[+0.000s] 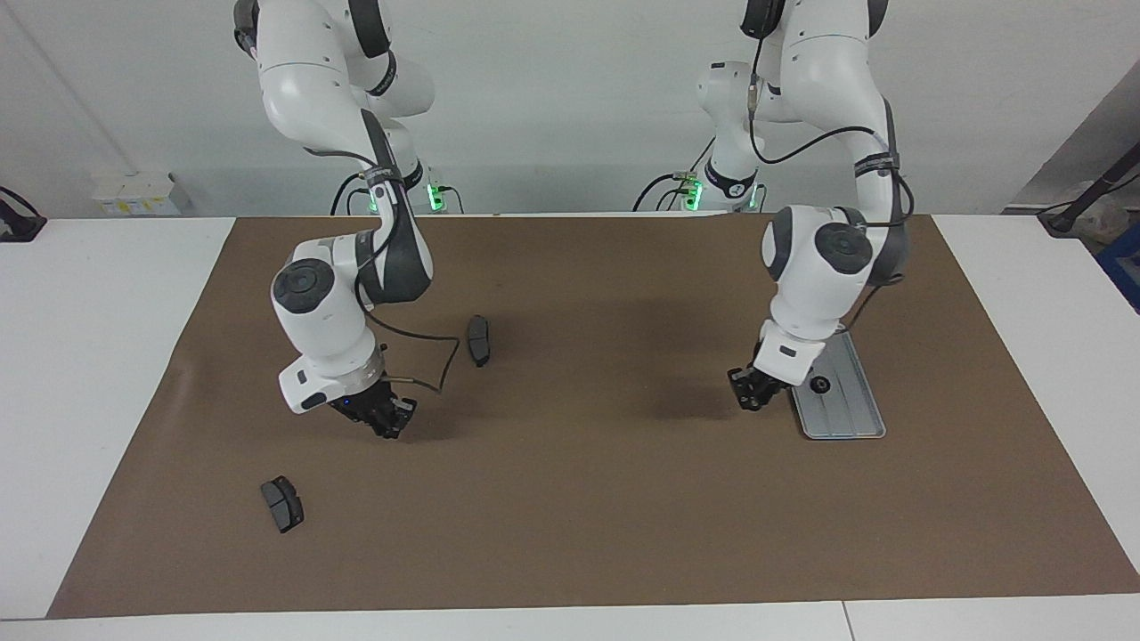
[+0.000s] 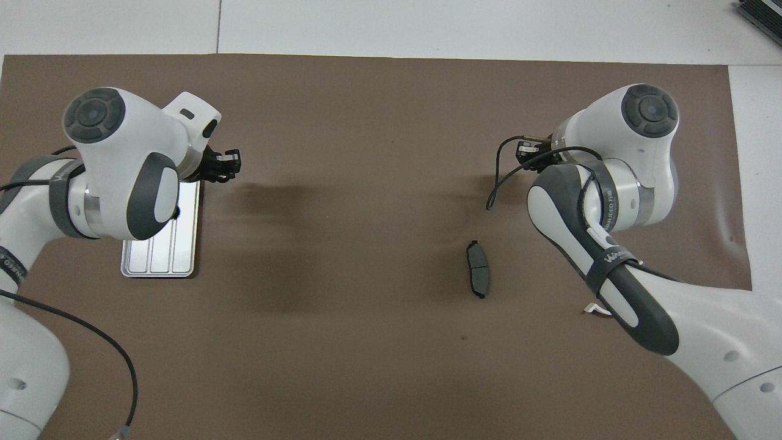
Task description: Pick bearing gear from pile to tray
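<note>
While both arms hung low over the brown mat (image 1: 570,499) that covered the table (image 1: 89,401), little of the pile was left to see. One brake pad (image 1: 479,339) lay mid-mat toward the right arm's end, and a second brake pad (image 1: 281,503) lay farther from the robots, well apart from the first. Toward the left arm's end sat the tray (image 1: 846,414), with one small black gear (image 1: 819,385) already in it.

A gear like that was judged light, stiff and hard, small enough to slip, and best pinched across its rim.

Just beside the tray's edge hung the left hand (image 1: 753,398), low over the mat; whether it was wide or narrow could not be told, nor whether it held a gear. Over bare mat between the two brake pads hung the right hand (image 1: 388,418); its opening could not be told either, nor whether it held a gear.
</note>
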{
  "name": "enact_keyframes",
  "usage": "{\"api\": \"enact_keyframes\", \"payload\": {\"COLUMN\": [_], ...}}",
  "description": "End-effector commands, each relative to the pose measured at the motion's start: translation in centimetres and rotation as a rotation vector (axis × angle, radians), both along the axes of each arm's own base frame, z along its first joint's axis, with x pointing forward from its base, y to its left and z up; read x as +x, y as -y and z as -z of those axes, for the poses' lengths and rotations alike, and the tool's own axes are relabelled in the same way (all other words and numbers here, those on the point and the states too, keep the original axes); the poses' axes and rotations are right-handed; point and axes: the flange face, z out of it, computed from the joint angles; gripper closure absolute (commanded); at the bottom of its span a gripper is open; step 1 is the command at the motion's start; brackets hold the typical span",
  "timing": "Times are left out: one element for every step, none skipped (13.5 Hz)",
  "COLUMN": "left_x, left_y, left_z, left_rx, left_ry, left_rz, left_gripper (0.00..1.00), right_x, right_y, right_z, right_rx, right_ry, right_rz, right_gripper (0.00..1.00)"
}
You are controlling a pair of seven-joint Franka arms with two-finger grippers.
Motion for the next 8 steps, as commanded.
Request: {"api": "enact_keyframes", "payload": {"left_x": [-1.0, -1.6, -2.3, -2.8, -3.4, -3.9, -4.3, -4.6], "left_y": [-5.9, -8.6, -10.6, -12.5, -13.9, -14.7, -15.3, -15.3], "left_z": [0.4, 1.0, 1.7, 2.3, 2.8, 3.3, 3.3, 3.6], "left_rx": [0.014, 0.018, 0.021, 0.023, 0.026, 0.029, 0.029, 0.029], "left_ry": [-0.034, -0.038, -0.034, -0.025, -0.021, -0.023, -0.024, -0.031], "left_rz": [0.078, 0.110, 0.151, 0.178, 0.193, 0.208, 0.226, 0.245], "left_gripper": [0.87, 0.87, 0.87, 0.87, 0.86, 0.84, 0.83, 0.79], "right_x": [-2.0, -2.7, -3.2, -4.2, -5.0, -6.0, -7.1, -7.9], "right_y": [-6.7, -9.1, -11.0, -13.5, -15.5, -17.7, -19.8, -21.7], "right_z": [-0.5, -0.6, -0.9, -0.9, -0.9, -0.8, -0.6, -0.1], "right_rx": [0.028, 0.036, 0.045, 0.052, 0.055, 0.060, 0.067, 0.076], "right_ry": [-0.002, -0.001, 0.005, 0.002, 0.002, 0.001, 0.004, 0.008], "right_rz": [0.058, 0.084, 0.115, 0.123, 0.118, 0.110, 0.113, 0.123], "right_gripper": [1.00, 1.00, 1.00, 1.00, 1.00, 1.00, 1.00, 1.00]}}
